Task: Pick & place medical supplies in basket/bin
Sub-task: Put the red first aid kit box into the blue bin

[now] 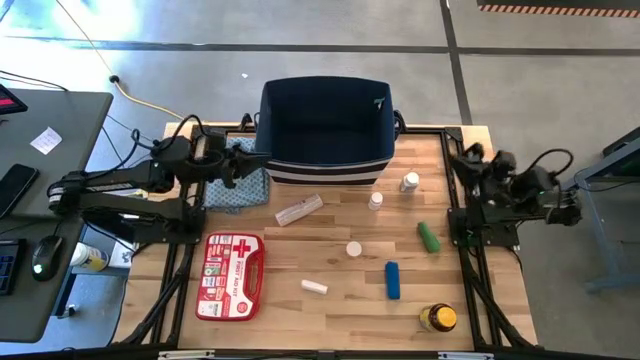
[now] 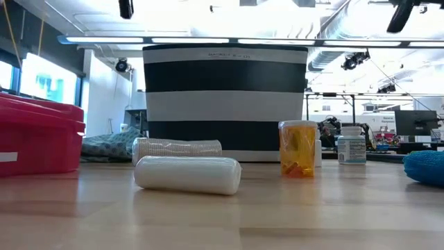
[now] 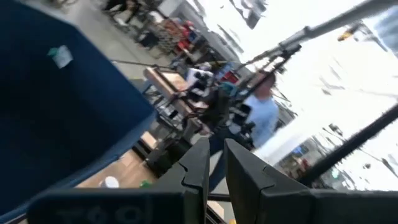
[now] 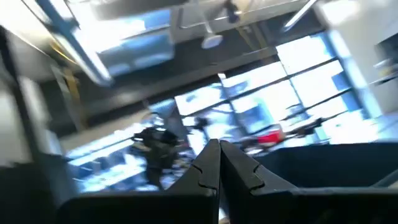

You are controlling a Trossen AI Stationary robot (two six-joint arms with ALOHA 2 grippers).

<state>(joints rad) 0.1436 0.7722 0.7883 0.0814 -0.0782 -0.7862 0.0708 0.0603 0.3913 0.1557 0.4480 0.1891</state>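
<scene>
Stage shown: none of supplies binned as far as I see; large navy fabric bin with white stripe looks empty. My left gripper, fingers narrowly parted, pinching nothing, hangs just beside bin's left wall; right gripper pressed together, moving at table's edge. Flat red first-aid kit, green cylinder, blue cylinder, yellow-capped amber bottle lie on table, well apart from both grippers
</scene>
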